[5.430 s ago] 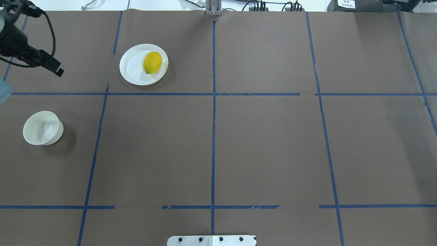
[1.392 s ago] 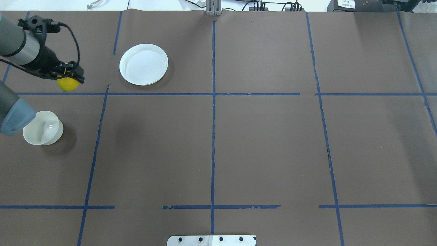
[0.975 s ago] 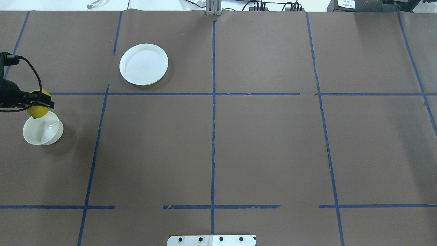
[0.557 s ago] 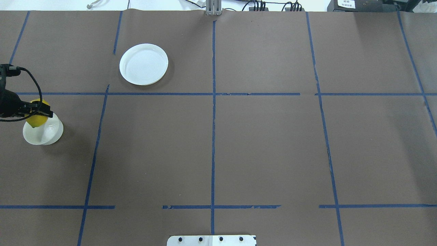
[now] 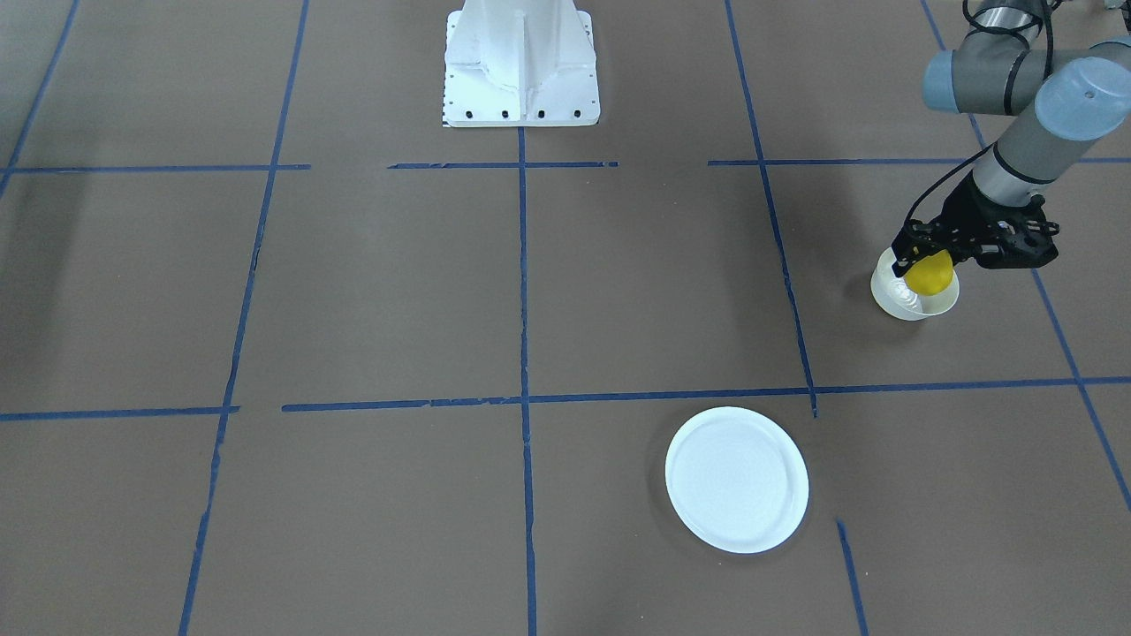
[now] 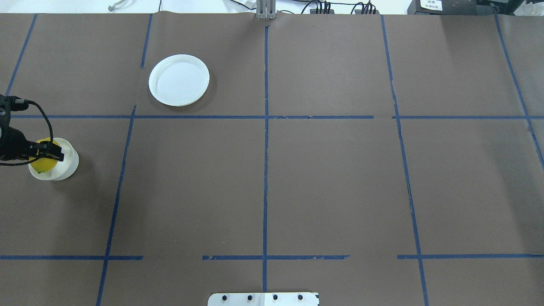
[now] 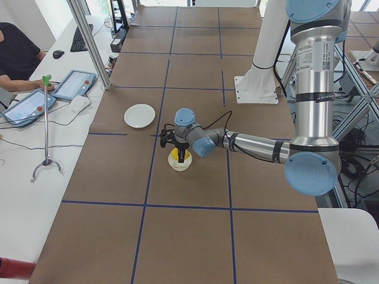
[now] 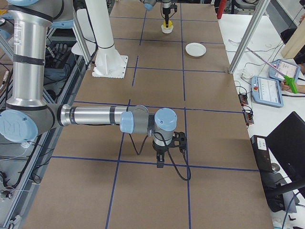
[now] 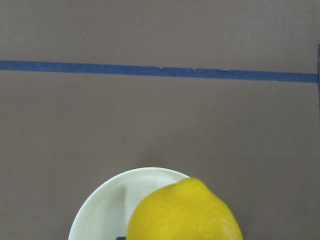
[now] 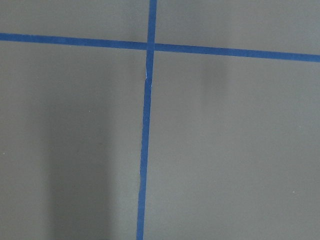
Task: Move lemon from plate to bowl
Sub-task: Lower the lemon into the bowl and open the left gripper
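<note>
The yellow lemon sits between the fingers of my left gripper, which is shut on it and holds it low in the mouth of the small white bowl at the table's left edge. The front view shows the lemon under the gripper and inside the bowl's rim. In the left wrist view the lemon fills the bottom over the bowl. The white plate lies empty, farther back and to the right. My right gripper hangs over bare table, and I cannot tell if it is open or shut.
Brown paper with a blue tape grid covers the table. The robot's white base mount stands at the near middle edge. An operator's tablets and a grabber stick lie on the side desk beyond the far edge.
My left gripper took the lemon off the plate, carried it left and toward the robot, and has lowered it into the bowl's mouth. The plate is now empty.
</note>
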Controlling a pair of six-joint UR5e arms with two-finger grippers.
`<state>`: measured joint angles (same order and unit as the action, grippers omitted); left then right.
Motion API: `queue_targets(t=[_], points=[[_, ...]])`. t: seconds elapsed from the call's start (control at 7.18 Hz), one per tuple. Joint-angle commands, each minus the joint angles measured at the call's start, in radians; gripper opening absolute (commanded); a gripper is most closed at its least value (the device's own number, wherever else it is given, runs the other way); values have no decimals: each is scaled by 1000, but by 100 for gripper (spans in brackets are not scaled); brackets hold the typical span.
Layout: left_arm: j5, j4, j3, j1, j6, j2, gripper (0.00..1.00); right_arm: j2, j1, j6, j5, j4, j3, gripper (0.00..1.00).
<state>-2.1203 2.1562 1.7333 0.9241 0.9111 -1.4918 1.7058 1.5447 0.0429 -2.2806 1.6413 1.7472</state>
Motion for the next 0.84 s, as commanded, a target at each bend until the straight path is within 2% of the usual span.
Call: queue_targets(t=[0.0,0.28,0.56,0.7], points=[[-1,-2,2,-2,-1,5,99,0,0,0,0,0,0,100],[-7,-2,17,-2,-1,5,100,0,0,0,0,0,0,100],[-18,-21,82,11,-35,8,100,-2,0,0,0,0,0,100],[-58,-121,121,34,-141,-4,100,0,0,0,0,0,0,100]])
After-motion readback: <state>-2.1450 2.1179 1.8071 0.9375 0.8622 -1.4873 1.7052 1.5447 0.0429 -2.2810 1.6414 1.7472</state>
